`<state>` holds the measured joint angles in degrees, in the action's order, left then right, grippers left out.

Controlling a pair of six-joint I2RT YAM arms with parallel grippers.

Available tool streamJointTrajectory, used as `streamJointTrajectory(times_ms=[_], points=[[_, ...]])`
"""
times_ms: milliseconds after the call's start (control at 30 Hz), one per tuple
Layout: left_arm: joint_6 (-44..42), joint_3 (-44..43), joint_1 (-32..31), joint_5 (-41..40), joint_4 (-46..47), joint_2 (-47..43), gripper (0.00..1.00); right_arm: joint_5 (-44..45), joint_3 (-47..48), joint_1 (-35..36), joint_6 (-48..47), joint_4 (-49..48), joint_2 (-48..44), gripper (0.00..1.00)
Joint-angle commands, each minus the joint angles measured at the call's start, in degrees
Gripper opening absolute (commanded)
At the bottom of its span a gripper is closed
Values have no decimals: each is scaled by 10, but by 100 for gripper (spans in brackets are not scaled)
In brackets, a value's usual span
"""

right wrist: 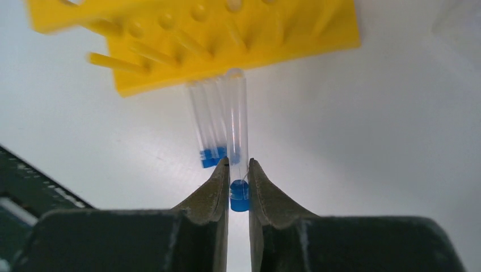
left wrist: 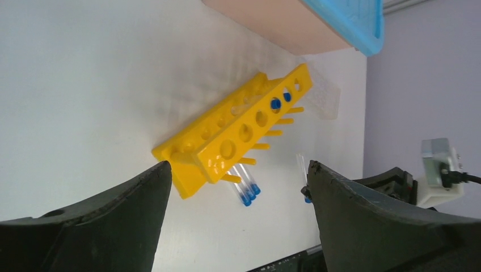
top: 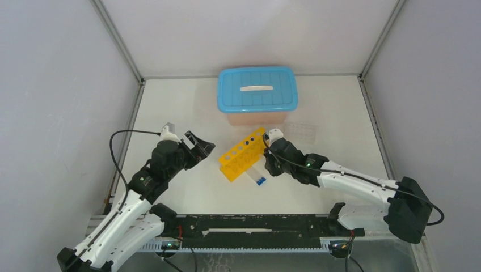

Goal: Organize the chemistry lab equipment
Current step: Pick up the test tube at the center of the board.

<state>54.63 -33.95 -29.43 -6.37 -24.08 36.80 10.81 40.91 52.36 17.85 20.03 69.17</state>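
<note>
The yellow rack point(top: 243, 154) lies on its side at mid table, its pegs pointing toward the arms. Loose blue-capped tubes point(top: 259, 180) lie side by side just in front of it. My right gripper point(top: 271, 164) hovers over them, shut on one tube point(right wrist: 238, 124) near its blue cap, and this tube is lifted above the other tubes point(right wrist: 207, 130). Blue caps show inside two rack holes. My left gripper point(top: 201, 146) stands wide open to the left of the rack point(left wrist: 227, 141), holding nothing. The small clear tray point(top: 303, 131) lies behind the right gripper.
A box with a blue lid point(top: 257, 90) stands at the back centre, close behind the rack. A black rail point(top: 249, 226) runs along the near edge between the arm bases. Grey walls close in the table on the left, right and back.
</note>
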Motion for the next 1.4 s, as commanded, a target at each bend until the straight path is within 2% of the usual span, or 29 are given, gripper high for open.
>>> streamJointTrajectory(times_ms=[0,233,567,833,1200,1367], points=[[13,-59,0,57,50,14,92,-44,68,10,-20,41,-45,17],[48,-77,-3,160,108,54,90,-102,168,39,-46,74,-27,17],[87,-86,-6,206,127,65,88,-136,254,81,-52,71,16,17],[104,-74,-7,239,130,57,83,-144,273,86,-53,57,40,17],[74,-56,-7,354,129,84,75,-167,276,87,-55,55,44,17],[59,-63,-7,365,122,92,70,-173,276,87,-57,54,46,17]])
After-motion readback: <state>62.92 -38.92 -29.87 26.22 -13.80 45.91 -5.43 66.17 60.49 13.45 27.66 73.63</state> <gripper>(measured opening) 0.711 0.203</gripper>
